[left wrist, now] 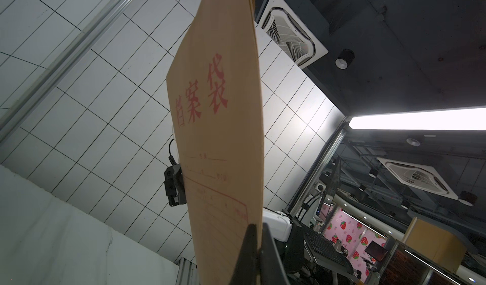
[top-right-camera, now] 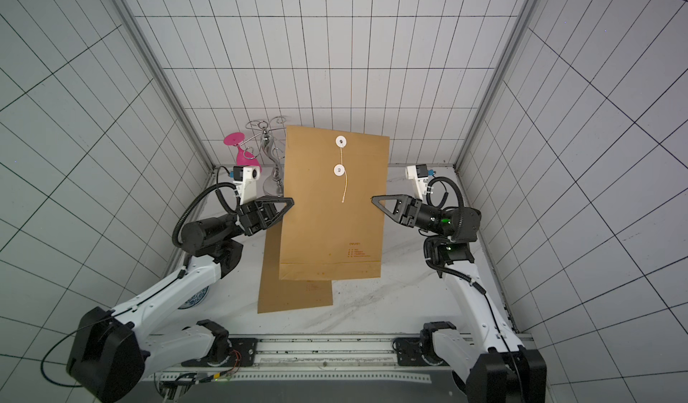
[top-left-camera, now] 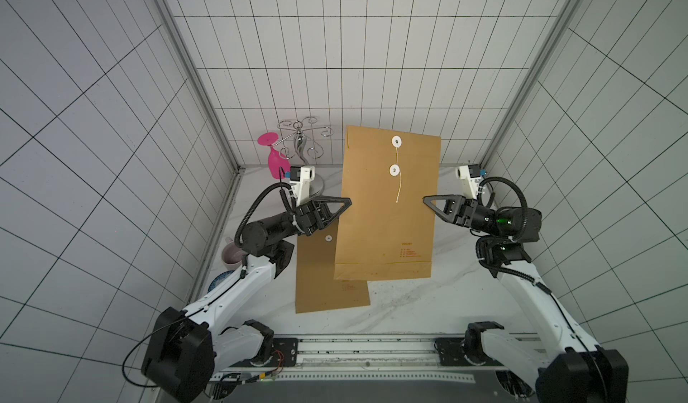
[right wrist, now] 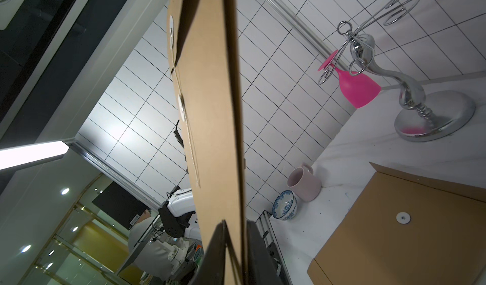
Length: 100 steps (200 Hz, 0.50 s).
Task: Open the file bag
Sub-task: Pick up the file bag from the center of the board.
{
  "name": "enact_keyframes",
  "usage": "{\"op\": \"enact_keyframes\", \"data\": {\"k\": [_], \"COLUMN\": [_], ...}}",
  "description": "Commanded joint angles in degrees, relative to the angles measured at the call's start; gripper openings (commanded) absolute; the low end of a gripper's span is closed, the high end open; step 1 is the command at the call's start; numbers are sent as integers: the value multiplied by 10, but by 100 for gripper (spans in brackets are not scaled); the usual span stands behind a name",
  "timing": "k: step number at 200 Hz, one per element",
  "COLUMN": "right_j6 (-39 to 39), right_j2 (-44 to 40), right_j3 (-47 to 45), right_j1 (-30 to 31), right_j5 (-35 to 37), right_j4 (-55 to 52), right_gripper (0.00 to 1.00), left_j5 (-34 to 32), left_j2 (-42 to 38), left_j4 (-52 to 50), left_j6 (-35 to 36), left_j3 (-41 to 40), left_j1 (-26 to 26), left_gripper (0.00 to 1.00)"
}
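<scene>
At opposite long edges of the file bag [top-left-camera: 387,226], the left end effector was closed on the paper and the right one was still closing. The left end effector [top-left-camera: 349,200] pinched the bag's left edge about midway along its length. In the left wrist view its two fingers [left wrist: 244,257] sat against either face of the sheet, and the face turned toward that camera carried red printed characters. The right end effector [top-left-camera: 425,198] was closing on the right edge at nearly the same level, and the right wrist view showed its fingers [right wrist: 260,257] flanking the edge with the paper between them.

The file bag hung clear of the worktop [top-left-camera: 446,300], above its middle, with the flap end toward the far edge and the closure side facing the top camera. On that side a white upper disc [top-left-camera: 397,142] sat on the flap and a lower disc [top-left-camera: 394,170] on the body. A pale string [top-left-camera: 398,187] ran between them, and its loose tail trailed below the lower disc.

Partly beneath the raised bag, a second file bag [top-left-camera: 327,289] lay flat on the worktop, left of centre and reaching toward the near edge. A chrome rack [top-left-camera: 299,142] stood by the far left corner with a pink goblet [top-left-camera: 277,163] hanging upside down from it. A pink mug [right wrist: 305,183] and a blue-and-white bowl [right wrist: 285,204] stood side by side along the left edge.
</scene>
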Motion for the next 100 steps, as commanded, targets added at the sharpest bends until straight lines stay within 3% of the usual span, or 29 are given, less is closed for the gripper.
{"op": "enact_keyframes", "data": {"k": [1, 7, 21, 35, 47, 80, 100], "right_j6": [-3, -11, -35, -57, -72, -106, -120], "right_j2": [-24, -28, -39, -49, -56, -73, -82], "right_j3": [20, 19, 18, 15, 13, 2, -3], "right_j1": [5, 5, 4, 4, 5, 7, 8], "right_j5": [-11, -10, -7, -6, -8, -5, -5], "right_j4": [9, -3, -38, -72, -99, -149, -171], "right_gripper": [0, 0, 0, 0, 0, 0, 0], "left_j5": [11, 10, 9, 0, -15, -11, -7], "left_j2": [2, -1, -14, -34, -49, -53, -38], "left_j4": [-57, -103, -235, -374, -443, -504, -507], "left_j6": [41, 71, 165, 266, 319, 364, 358], "left_j3": [-3, 2, 17, 42, 59, 98, 112], "left_j1": [2, 1, 1, 1, 1, 1, 1], "left_gripper": [0, 0, 37, 50, 69, 64, 47]}}
